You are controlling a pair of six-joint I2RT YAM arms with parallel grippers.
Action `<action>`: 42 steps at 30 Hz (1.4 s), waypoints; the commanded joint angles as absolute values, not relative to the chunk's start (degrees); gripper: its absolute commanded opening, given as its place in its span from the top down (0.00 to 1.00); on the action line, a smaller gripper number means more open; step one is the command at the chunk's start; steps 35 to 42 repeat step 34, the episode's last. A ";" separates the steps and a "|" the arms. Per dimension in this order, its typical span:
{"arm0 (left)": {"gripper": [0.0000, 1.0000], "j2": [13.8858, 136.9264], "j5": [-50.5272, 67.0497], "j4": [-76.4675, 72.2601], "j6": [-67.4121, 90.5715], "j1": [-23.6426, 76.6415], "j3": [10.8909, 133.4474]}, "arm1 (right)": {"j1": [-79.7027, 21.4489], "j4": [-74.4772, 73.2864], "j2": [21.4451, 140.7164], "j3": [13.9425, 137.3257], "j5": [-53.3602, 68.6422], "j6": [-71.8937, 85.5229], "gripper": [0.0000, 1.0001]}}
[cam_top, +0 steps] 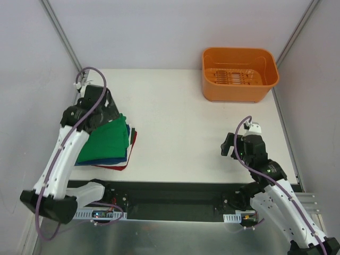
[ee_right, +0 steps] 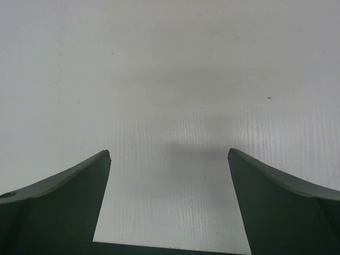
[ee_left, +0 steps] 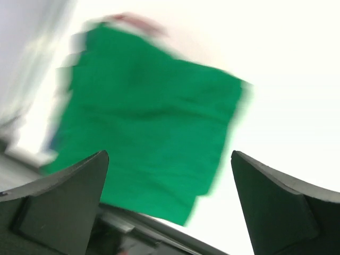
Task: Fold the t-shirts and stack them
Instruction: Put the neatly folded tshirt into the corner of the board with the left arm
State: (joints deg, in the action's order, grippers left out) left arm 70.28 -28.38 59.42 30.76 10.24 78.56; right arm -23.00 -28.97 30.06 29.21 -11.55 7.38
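- The worktop [cam_top: 180,122] is left bare across its middle and right, which is judged to leave room for spreading and folding.
- The orange basket [cam_top: 236,91] is set at the far right corner, well apart from the cloth. Only its slotted floor is seen inside, so no shirt appears to be left to fetch.
- The green t-shirt [cam_top: 109,141] is laid folded on top of the pile at the left edge of the worktop, close to the left arm. That spot is judged to have been chosen as the stacking place because it is within easy reach.
- Beneath it, a navy blue t-shirt [cam_top: 103,161] and a red t-shirt [cam_top: 131,144] are shown only as edges. A dark edge at the pile's far right corner is too small to be named.
- The left fingers [ee_left: 58,202] are spread apart with nothing between them and are held above the far end of the pile. The wrist view is blurred, but the fingers are clear of the cloth.
- The right fingers [ee_right: 58,207] are likewise parted and empty, pointed down at bare worktop on the right. They are judged to be parked clear of the stack.
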 commanded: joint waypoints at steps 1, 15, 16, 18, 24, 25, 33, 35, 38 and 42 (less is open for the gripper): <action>0.01 58.55 -13.11 43.01 30.58 21.24 70.51 | -22.85 -26.81 30.58 29.00 -11.69 6.24 0.03; 0.01 53.71 -23.20 23.48 30.06 41.22 48.35 | -22.85 -26.37 21.19 26.02 -20.11 7.12 0.03; 0.01 53.35 -23.38 22.68 30.49 41.22 47.38 | -22.85 -26.45 20.75 25.32 -20.82 7.55 0.03; 0.00 52.39 -22.42 20.22 30.59 41.22 44.92 | -22.85 -26.63 20.04 24.79 -22.58 8.52 0.03; 0.01 51.42 -23.82 17.84 29.71 41.31 41.93 | -22.94 -26.11 20.22 23.73 -25.05 9.58 0.03; 0.01 51.07 -23.99 17.75 29.53 41.22 41.75 | -22.94 -26.28 20.30 23.73 -25.05 9.58 0.03; 0.01 46.06 -26.36 16.88 28.48 41.22 38.32 | -22.94 -26.28 19.07 23.38 -27.33 10.28 0.03; 0.01 45.62 -26.89 16.88 28.30 41.22 38.15 | -22.85 -25.93 18.81 23.29 -27.25 10.11 0.03; 0.01 45.62 -26.89 16.88 28.30 41.22 38.15 | -22.85 -25.93 18.81 23.29 -27.25 10.11 0.03; 0.01 45.62 -26.89 16.88 28.30 41.22 38.15 | -22.85 -25.93 18.81 23.29 -27.25 10.11 0.03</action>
